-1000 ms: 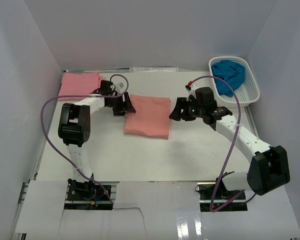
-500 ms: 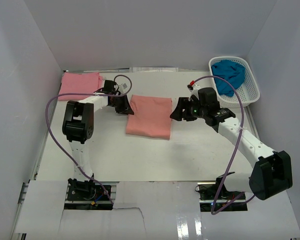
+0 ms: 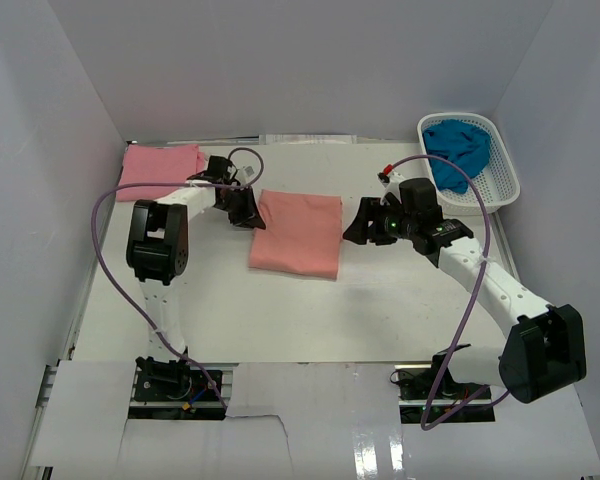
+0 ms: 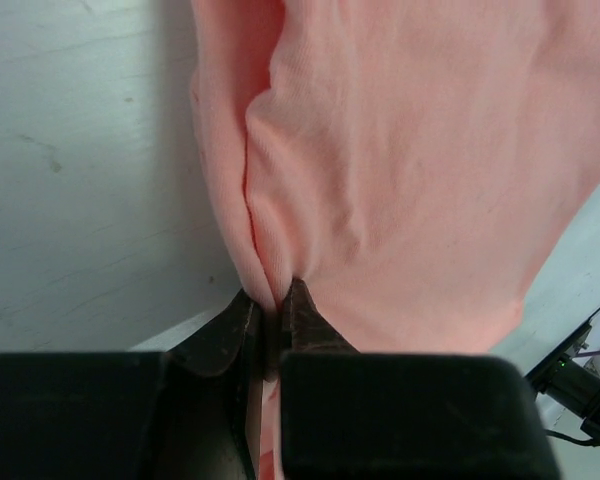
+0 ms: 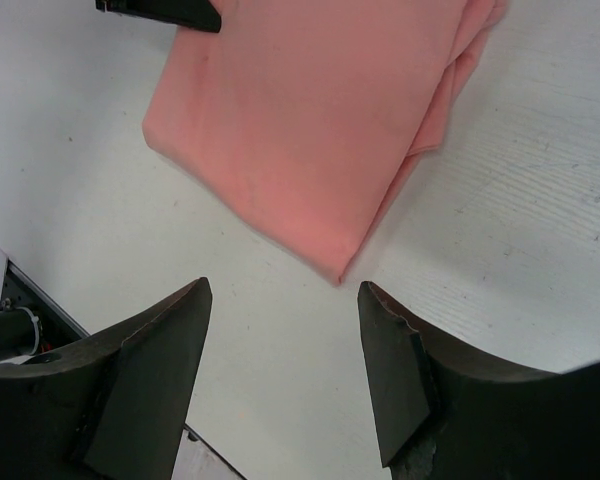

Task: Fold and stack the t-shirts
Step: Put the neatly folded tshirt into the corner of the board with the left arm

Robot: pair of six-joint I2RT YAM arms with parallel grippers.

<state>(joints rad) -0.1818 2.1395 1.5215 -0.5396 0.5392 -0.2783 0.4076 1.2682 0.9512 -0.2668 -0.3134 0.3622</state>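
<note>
**Left tool has its edge; the right tool stays still**

The folded salmon-orange t-shirt (image 3: 297, 233) lies flat between the two tools. The left tool (image 4: 270, 300) is pinched narrow on a raised ridge of cloth at the shirt's nearer edge, with the layers bunched between its fingers. The right tool (image 5: 285, 295) stands wide just short of the shirt's opposite corner, over bare surface and touching nothing.

The step looks like dragging the shirt left with the left tool alone, toward the pink one, while the right tool stays still. The left tool should keep hold of every layer as it drags, since the stacked edges there could separate. It should move level so the folds hold.

The pink t-shirt (image 3: 162, 165) lies folded near the left tool, on its side away from the salmon one. The teal-blue t-shirt (image 3: 458, 150) sits crumpled in a white basket (image 3: 507, 180) beyond the right tool, well apart. The surface (image 3: 280, 310) is white and matte, and plain pale walls (image 3: 300, 60) close it in.
</note>
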